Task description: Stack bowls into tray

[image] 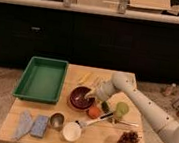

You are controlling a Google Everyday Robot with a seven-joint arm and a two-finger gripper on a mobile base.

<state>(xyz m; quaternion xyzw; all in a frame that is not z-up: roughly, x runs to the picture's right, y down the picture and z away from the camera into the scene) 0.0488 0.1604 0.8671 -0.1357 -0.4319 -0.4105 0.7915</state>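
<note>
As laid out on a wooden table (pixel 100 142) set before dark cabinets (pixel 87 40), listed roughly left to right.

Tray (pixel 41 79): green plastic, rectangular, raised sloping sides. Rear-left part of the table top, longer side running front to back.

Bowls: on the wood just right of the tray, outside it, near the table's middle.
- Dark maroon bowl (pixel 80 98): round, upright, mouth up.
- Orange-brown bowl (pixel 72 104): seen only as a reddish edge around the maroon one's near-left side, apparently beneath it. Nesting not confirmable.

Gripper (pixel 93 94): at the end of a pale arm (pixel 143 107) reaching in from the right, elbow raised over the table's rear-right. Set low at the right rim of the maroon bowl, touching or just beside it. Claw state: cannot tell whether released, clenched or grasping.

Orange fruit (pixel 93 112): round, just front-right of the bowls, below the gripper.

Green object (pixel 121 109): rounded, right of the fruit, near the arm.

Pale utensil (pixel 100 120): lying slantwise, between the fruit and the white bowl.

White bowl (pixel 71 131): small, front centre.

Metal cup (pixel 56 120): just left of the white bowl.

Blue sponge (pixel 39 125) and grey-blue cloth (pixel 23 125): side by side, front-left.

Dark grapes (pixel 128 140): front-right.

Yellow elongated item (pixel 84 78): behind the bowls.
</note>
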